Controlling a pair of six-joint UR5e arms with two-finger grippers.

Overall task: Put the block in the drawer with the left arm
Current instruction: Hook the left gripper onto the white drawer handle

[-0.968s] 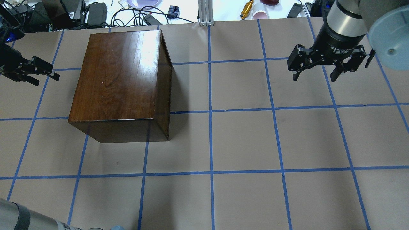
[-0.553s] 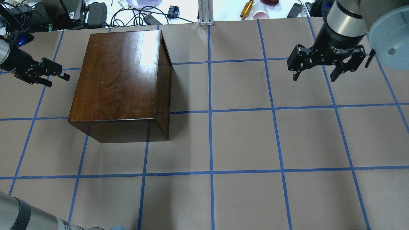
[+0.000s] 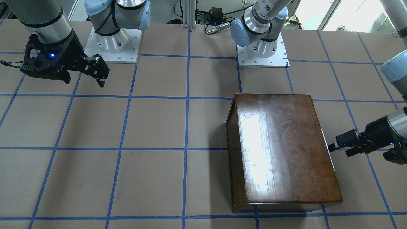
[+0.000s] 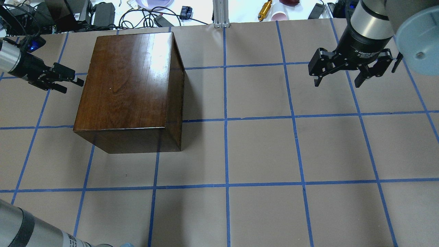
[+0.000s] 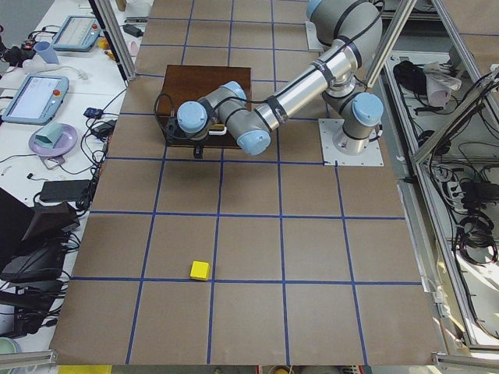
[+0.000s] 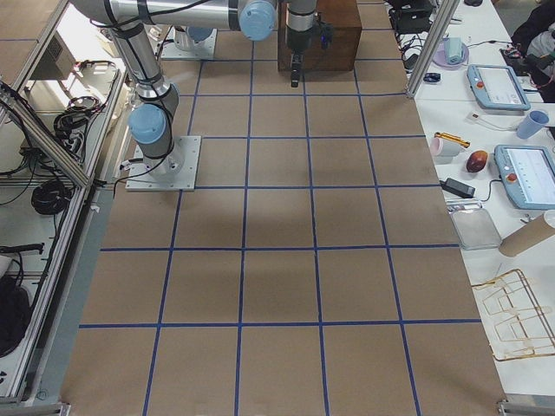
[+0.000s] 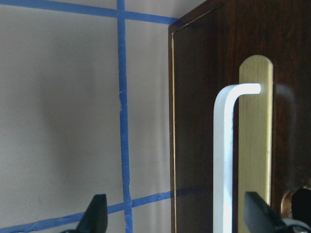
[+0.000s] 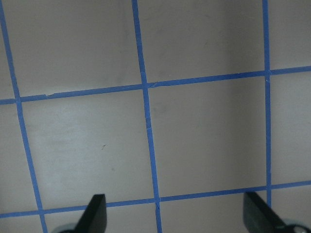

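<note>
The glossy dark-brown box stands on the table with its drawer shut. The drawer's dark front panel fills the right of the left wrist view, with a white handle on a brass plate. My left gripper is open and empty, level with that front panel and a short way off it; it also shows in the front-facing view. The yellow block lies on the table far from the box and shows only in the exterior left view. My right gripper is open and empty, hanging above the table.
Blue tape lines grid the brown table. Cables, chargers and small items lie beyond the table's far edge. The arm bases stand on the robot's side of the table.
My left gripper has moved toward the box's drawer side and now sits close to the front panel. The right arm and the box have not moved.
</note>
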